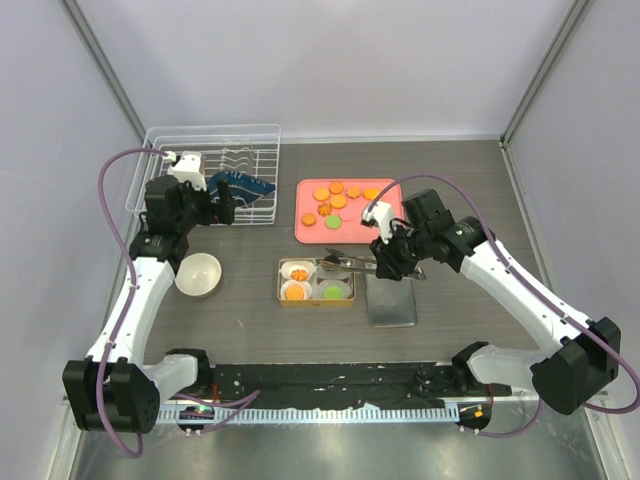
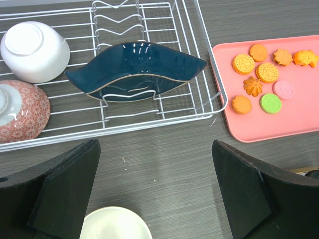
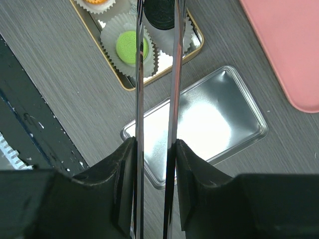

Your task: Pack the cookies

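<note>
Pale lilac walls (image 1: 300,60) close in a dark wood-grain tabletop (image 1: 250,330). At its far left stands a white wire dish rack (image 1: 250,150) holding a wavy dark blue dish (image 2: 134,67), an upturned white bowl (image 2: 35,50) and a red-patterned bowl (image 2: 22,109). Just right of the rack lies a pink tray (image 2: 279,124) with loose cookies (image 2: 268,72) on it. Most are orange, with one green cookie (image 2: 270,103) and one pale pink cookie (image 2: 283,89) among them.

Nearer the arms sits a gold rectangular tin (image 1: 280,282) lined with white fluted paper cups (image 3: 112,55). Two cups on its left side hold orange cookies (image 1: 296,292), and another holds a green one (image 3: 124,47). A silver lid (image 3: 214,124) lies flat on the tabletop just beside the tin on its right. A cream bowl (image 1: 198,274) stands to the tin's left, well apart from it.

The left claw (image 2: 159,194) hangs over bare tabletop in front of the rack, its fingers (image 2: 65,194) spread wide and holding nothing.

The right claw (image 3: 154,149) is clamped on a pair of metal tongs (image 3: 139,99), pressing the two blades close together. The blades reach out over the tin, and a black cookie (image 3: 159,12) sits between their far ends above a paper cup. Whether it rests in the cup or is lifted clear of it cannot be told.
</note>
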Controlling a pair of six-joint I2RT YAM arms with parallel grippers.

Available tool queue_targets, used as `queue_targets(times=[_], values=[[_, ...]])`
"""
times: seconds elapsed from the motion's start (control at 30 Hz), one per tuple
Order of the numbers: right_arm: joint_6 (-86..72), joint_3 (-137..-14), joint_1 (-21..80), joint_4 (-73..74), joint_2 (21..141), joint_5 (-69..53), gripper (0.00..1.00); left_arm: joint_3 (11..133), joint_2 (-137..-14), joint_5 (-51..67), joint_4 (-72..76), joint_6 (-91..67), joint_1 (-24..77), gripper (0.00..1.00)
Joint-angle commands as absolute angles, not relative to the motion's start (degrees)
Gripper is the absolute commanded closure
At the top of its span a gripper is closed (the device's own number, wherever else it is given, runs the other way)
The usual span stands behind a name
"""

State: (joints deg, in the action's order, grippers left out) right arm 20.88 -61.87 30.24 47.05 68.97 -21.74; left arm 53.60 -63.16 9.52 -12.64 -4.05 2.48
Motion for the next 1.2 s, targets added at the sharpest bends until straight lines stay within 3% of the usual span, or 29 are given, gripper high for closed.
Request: queue_targets(times=[0.0,1.17], values=[[21.01,-61.26,30.76,43.86,67.06,-21.97,0.68,54.32,-62.75,9.93,-10.55,-3.96,2.2,0.0],[21.71,-59.68,31.38,42.8,67.32,-21.62,0.64,54.4,-63.02,10.11,-10.37,-3.87,2.2,0.0]])
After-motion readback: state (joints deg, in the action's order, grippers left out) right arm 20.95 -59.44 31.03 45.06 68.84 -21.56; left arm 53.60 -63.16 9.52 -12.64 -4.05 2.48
